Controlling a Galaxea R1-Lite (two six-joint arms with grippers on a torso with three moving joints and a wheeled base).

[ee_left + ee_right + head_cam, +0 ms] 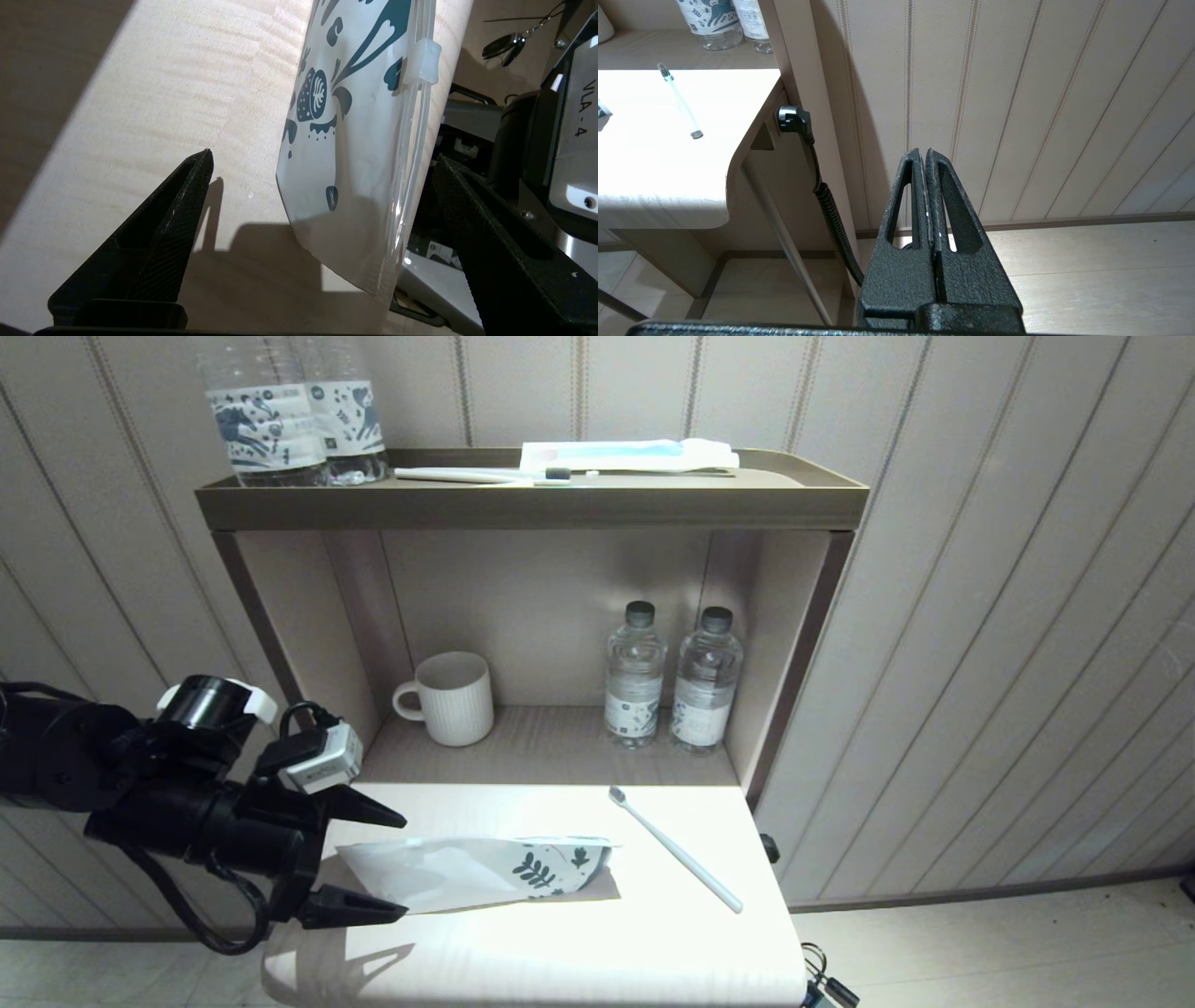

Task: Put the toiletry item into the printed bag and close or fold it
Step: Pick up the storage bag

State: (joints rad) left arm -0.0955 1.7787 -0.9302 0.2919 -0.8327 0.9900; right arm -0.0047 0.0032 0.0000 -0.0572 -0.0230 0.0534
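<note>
1. Toothbrush, slim and pale, lies flat on the light tabletop, head toward the shelf unit and handle running out toward the table's right front edge. Nothing touches it.
2. Just to its left, apart from it, lies the printed bag, a white pouch with dark teal leaves at the end nearest the toothbrush. It looks slightly puffed, and its plain end points toward the left arm.
3. The wrist camera shows the bag's clear strip seal with a small white slider along one edge.
4. At the table's left edge sits the left gripper, its two black fingers spread wide on either side of the bag's plain end. It holds nothing; the bag lies loose between the jaws.
5. Off the table's right side, low beside the wall, hangs the right gripper, fingers pressed together with nothing between them.
6. Behind the table, the shelf's niche holds a white ribbed mug and two water bottles.
7. On the top tray rest two more bottles, a white toothbrush with dark bristles and a flat white-and-blue packet.
</note>
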